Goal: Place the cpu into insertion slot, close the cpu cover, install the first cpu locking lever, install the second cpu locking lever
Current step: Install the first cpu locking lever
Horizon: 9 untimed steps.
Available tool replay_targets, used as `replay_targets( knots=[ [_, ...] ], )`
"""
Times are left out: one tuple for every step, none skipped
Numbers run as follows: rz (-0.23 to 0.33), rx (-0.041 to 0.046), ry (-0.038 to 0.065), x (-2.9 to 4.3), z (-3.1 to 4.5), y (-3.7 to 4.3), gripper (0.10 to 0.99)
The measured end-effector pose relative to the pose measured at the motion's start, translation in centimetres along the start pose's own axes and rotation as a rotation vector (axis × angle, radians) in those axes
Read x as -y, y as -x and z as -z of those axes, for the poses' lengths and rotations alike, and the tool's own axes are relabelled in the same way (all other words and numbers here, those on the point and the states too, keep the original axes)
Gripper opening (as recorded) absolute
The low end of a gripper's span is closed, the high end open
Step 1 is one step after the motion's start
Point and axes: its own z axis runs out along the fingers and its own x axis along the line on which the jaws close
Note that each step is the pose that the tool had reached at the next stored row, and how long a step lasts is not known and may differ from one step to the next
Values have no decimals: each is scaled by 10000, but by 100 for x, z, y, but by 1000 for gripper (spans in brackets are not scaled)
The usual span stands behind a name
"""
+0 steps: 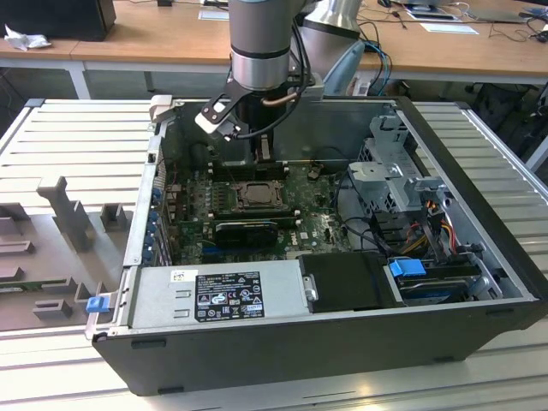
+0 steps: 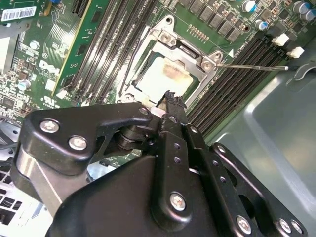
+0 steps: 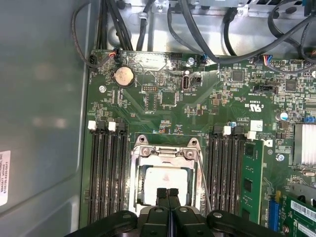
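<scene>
My gripper (image 3: 168, 193) is pinched together w/ nothing between the fingers, the two tips making one blunt point. That point hovers a short way above the cpu and the cpu cover (image 3: 139, 175). The cpu lies flat inside the insertion slot (image 1: 255, 195). Its pale top shows through the cover's square opening, and the cover looks down around it. In the second wrist view one locking lever (image 2: 252, 66), a thin wire rod, sticks out sideways over the memory slots (image 2: 232, 85), so I judge it unlatched. The step in hand looks like cover/lever work, w/ cpu placement done. To do it well: press on the metal frame, not the chip top. Push straight down so the tips don't skid, go slow, and stay clear of the rod. Round it all is the green circuit board (image 3: 163, 108), inside the open case (image 1: 300, 351).
</scene>
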Motion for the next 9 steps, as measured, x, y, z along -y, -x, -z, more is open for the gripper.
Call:
replay_targets(
  knots=[
    [-1,0,0,0,9,0,106],
    [0,-1,0,-1,15,0,106],
    [0,-1,-1,-1,23,0,106],
    [0,-3,1,-2,29,-1,106],
    [0,-1,0,-2,33,-1,106],
    [0,0,-1,-2,36,-1,106],
    [0,0,-1,-2,50,-1,106],
    [0,0,-1,-3,56,-1,106],
    [-1,0,-1,-3,63,-1,106]
  ],
)
